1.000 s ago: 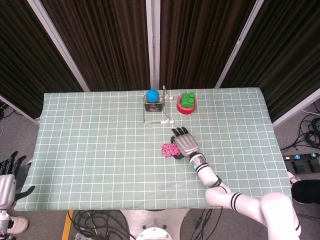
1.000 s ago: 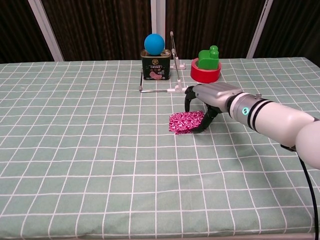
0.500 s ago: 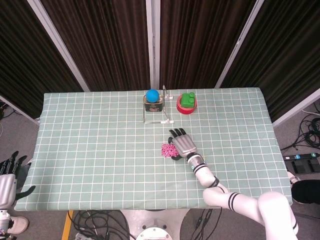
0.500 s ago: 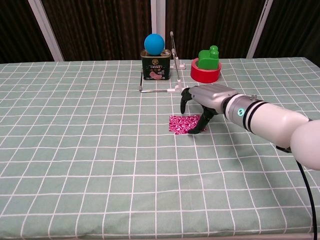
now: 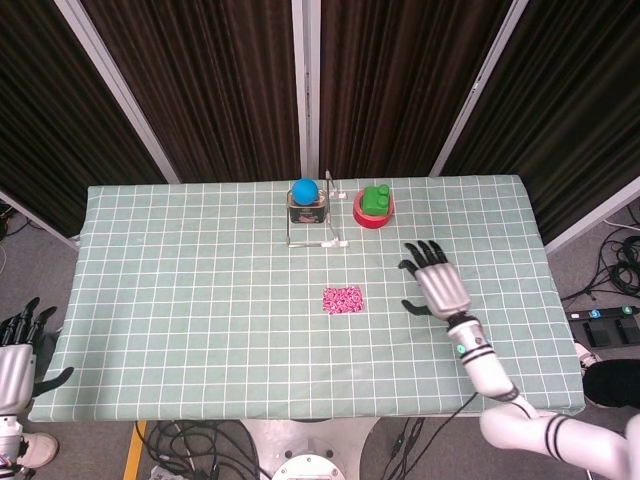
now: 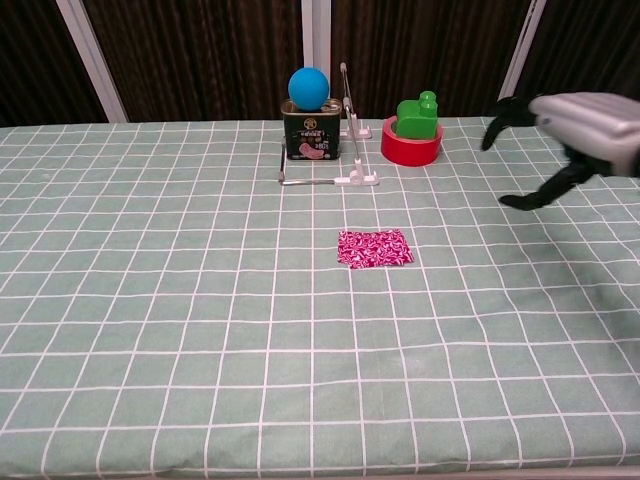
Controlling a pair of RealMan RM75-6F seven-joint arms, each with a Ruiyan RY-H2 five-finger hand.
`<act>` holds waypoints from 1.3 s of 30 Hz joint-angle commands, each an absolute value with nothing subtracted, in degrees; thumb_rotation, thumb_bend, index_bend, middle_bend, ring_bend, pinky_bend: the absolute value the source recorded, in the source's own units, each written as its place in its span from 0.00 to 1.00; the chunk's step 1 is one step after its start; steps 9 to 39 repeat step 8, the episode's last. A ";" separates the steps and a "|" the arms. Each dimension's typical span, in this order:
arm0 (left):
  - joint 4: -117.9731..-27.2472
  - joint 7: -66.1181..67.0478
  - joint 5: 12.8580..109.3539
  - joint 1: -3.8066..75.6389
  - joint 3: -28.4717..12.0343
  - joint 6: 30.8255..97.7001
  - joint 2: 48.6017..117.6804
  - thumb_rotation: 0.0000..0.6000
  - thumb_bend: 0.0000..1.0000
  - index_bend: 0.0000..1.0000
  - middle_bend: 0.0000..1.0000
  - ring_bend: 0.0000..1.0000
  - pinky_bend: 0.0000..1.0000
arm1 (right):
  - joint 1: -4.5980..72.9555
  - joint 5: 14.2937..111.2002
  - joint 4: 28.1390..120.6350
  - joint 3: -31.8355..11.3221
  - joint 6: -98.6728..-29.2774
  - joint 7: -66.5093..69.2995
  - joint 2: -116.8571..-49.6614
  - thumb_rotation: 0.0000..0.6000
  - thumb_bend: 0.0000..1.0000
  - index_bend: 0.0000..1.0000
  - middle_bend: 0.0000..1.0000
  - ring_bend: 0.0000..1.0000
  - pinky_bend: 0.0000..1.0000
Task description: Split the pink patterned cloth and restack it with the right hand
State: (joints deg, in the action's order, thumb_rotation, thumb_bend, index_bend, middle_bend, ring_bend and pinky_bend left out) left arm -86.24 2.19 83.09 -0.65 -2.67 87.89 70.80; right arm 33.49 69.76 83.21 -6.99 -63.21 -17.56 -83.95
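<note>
The pink patterned cloth (image 5: 342, 299) (image 6: 374, 247) lies flat on the checked tablecloth near the table's middle, with nothing touching it. My right hand (image 5: 435, 281) (image 6: 575, 128) hovers above the table well to the right of the cloth, fingers spread and holding nothing. My left hand (image 5: 18, 345) hangs off the table's left edge, low in the head view, fingers apart and empty; the chest view does not show it.
At the back stand a tin can (image 6: 310, 134) with a blue ball (image 6: 309, 87) on top, a white wire stand (image 6: 350, 125), and a red ring (image 6: 411, 146) carrying a green block (image 6: 419, 112). The green checked tablecloth (image 6: 150, 300) covers the table.
My right hand has lifted off the cloth and swung away to the right, rising above the table. The cloth stays flat where it was.
</note>
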 commanded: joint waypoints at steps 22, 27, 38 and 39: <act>-88.17 3.50 84.56 0.04 -2.65 88.33 70.40 1.00 0.06 0.18 0.13 0.13 0.15 | 15.65 84.48 91.77 3.13 -84.75 -5.66 -69.31 0.83 0.15 0.24 0.07 0.00 0.00; -88.17 3.50 84.56 0.04 -2.65 88.33 70.40 1.00 0.06 0.18 0.13 0.13 0.15 | 15.65 84.48 91.77 3.13 -84.75 -5.66 -69.31 0.83 0.15 0.24 0.07 0.00 0.00; -88.17 3.50 84.56 0.04 -2.65 88.33 70.40 1.00 0.06 0.18 0.13 0.13 0.15 | 15.65 84.48 91.77 3.13 -84.75 -5.66 -69.31 0.83 0.15 0.24 0.07 0.00 0.00; -88.17 3.50 84.56 0.04 -2.65 88.33 70.40 1.00 0.06 0.18 0.13 0.13 0.15 | 15.65 84.48 91.77 3.13 -84.75 -5.66 -69.31 0.83 0.15 0.24 0.07 0.00 0.00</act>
